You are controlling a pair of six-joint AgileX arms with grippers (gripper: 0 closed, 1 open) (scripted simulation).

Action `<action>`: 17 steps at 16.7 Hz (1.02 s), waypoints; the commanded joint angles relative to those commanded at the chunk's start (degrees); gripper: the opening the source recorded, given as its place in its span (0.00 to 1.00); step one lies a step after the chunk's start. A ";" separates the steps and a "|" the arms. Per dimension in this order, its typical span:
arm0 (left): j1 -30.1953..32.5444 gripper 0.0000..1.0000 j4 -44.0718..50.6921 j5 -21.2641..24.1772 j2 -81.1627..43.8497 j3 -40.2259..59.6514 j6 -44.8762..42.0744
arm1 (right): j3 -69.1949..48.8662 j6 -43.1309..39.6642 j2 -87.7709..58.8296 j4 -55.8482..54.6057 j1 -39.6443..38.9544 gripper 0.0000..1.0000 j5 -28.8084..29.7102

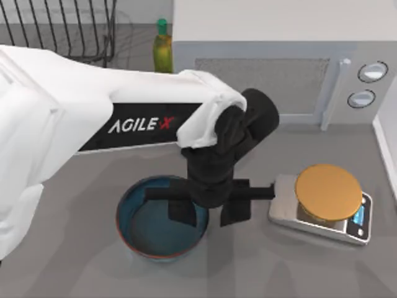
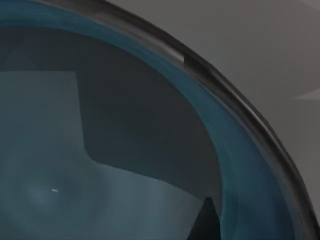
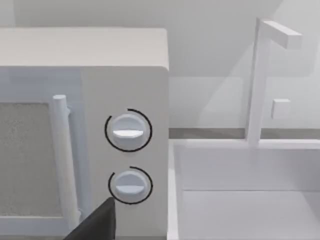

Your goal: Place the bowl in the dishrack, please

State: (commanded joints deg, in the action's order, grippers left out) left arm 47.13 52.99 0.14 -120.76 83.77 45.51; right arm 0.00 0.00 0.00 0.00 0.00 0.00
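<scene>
While your left gripper [image 1: 208,211] is hanging over the round blue bowl with the reddish rim [image 1: 149,239] near the worktop's front edge, its fingers are straddling the bowl's right rim, spread open, gripping nothing.

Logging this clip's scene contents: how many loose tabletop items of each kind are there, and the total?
Bowl: 1
Dishrack: 1
Bottle: 1
Scale: 1
Microwave: 1
Total: 5
The left gripper hangs over the bowl's rim.
</scene>
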 joint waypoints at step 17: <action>0.55 0.00 6.51 -0.02 -0.71 6.57 0.17 | 0.00 0.00 0.00 0.00 0.00 1.00 0.00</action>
State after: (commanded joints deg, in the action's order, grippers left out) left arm 47.68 59.50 0.12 -121.47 90.33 45.68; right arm 0.00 0.00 0.00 0.00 0.00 0.00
